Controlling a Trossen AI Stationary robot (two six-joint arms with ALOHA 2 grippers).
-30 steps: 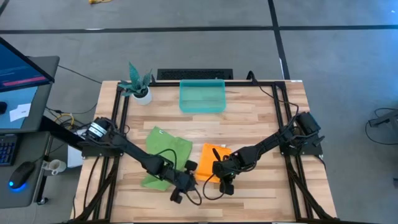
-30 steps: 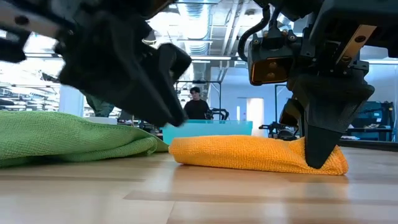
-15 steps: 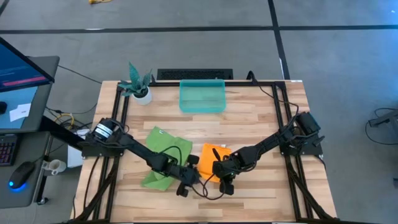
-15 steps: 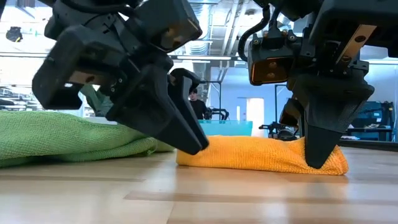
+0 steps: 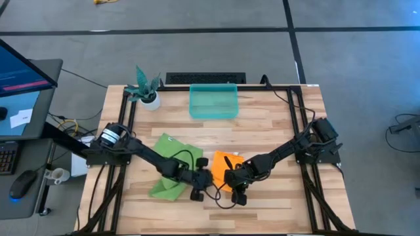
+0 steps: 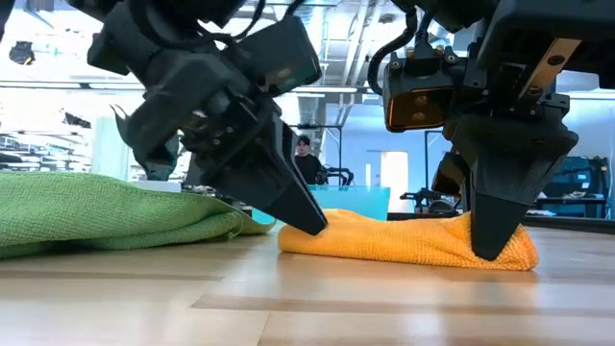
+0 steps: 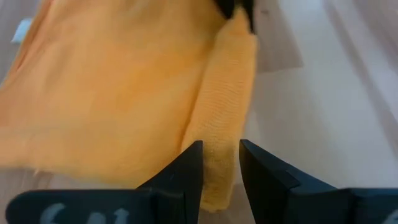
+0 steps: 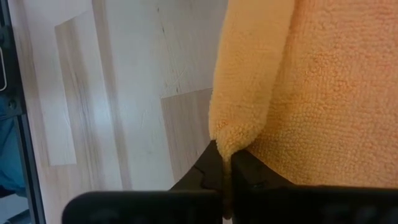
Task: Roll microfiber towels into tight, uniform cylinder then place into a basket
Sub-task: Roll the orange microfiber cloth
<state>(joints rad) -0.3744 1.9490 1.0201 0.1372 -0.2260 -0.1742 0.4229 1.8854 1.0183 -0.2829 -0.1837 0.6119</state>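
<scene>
- Rolling step on the orange-yellow towel [image 5: 223, 164], lying near the table's [image 5: 275, 124] front edge, about midway along it, with one rolled or folded edge already formed along its near side.
- Right gripper [image 8: 225, 167] at one end of that edge, fingers pinched shut on a fold of the cloth; seen in the low view as dark fingers pressed down into the towel's end.
- Left gripper [image 7: 219, 169] at the other end, fingers narrowly apart and straddling the rolled edge, fabric between them; firm hold or not, cannot tell.
- Lime green towel [image 5: 172, 154] crumpled and unrolled just beside the orange one, toward the table's left edge, under the left arm.
- Basket [image 5: 213, 101] at the table's back edge, centre, well apart from both towels; nothing rolled visible inside.
- Next, by judgement: close the left fingers on the edge, then turn both ends over together and evenly, keeping tension so the roll stays tight and straight.
- Only afterwards a lift toward the basket; green towel not yet begun.
</scene>
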